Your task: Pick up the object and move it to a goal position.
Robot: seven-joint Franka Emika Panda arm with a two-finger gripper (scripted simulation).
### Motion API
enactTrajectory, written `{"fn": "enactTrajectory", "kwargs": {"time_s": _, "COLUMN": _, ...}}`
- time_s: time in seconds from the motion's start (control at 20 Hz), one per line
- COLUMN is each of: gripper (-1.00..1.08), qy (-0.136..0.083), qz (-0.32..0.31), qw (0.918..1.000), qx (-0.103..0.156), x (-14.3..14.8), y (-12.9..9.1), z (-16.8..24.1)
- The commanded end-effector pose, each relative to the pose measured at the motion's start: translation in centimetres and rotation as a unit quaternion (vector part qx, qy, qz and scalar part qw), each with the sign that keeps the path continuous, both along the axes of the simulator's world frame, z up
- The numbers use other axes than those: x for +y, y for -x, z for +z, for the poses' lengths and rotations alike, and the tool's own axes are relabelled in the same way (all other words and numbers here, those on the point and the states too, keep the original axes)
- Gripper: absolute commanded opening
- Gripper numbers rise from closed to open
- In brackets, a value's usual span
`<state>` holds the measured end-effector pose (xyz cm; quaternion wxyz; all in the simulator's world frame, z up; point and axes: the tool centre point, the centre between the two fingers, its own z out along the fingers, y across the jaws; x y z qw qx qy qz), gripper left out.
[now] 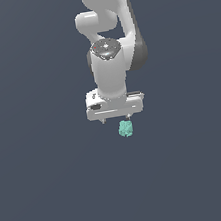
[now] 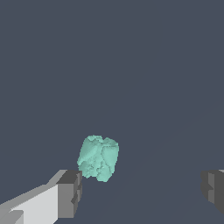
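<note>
Object sits just below your spread end effector, close by one finger, so centre it between both fingers before you descend and close.

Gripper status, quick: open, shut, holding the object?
Gripper: open, jaws spread wide, holding nothing. The object sits near one finger, not clamped.

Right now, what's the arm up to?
The Panda arm hangs over the teal object, with its gripper open just above it. In the wrist view the object sits close beside one finger, the other finger far off, so it is off-centre between them. Nothing is grasped yet. No goal marker shows in either view.
</note>
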<state>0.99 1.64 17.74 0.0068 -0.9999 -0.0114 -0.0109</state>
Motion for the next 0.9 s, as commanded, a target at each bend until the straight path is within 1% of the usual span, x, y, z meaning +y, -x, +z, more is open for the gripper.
{"fn": "enactTrajectory", "kwargs": {"time_s": 0.0, "gripper": 1.0, "qy": 0.0, "qz": 0.0, "qw": 1.0, "qx": 0.0, "x": 0.0, "y": 0.0, "z": 0.0}}
{"fn": "enactTrajectory", "kwargs": {"time_s": 0.45, "gripper": 1.0, "qy": 0.011, "qz": 0.001, "qw": 0.9999, "qx": -0.002, "x": -1.6, "y": 0.2, "z": -1.3}}
{"fn": "enactTrajectory", "kwargs": {"time_s": 0.85, "gripper": 1.0, "qy": 0.011, "qz": 0.0, "qw": 0.9999, "qx": -0.001, "x": -1.5, "y": 0.2, "z": -1.3}}
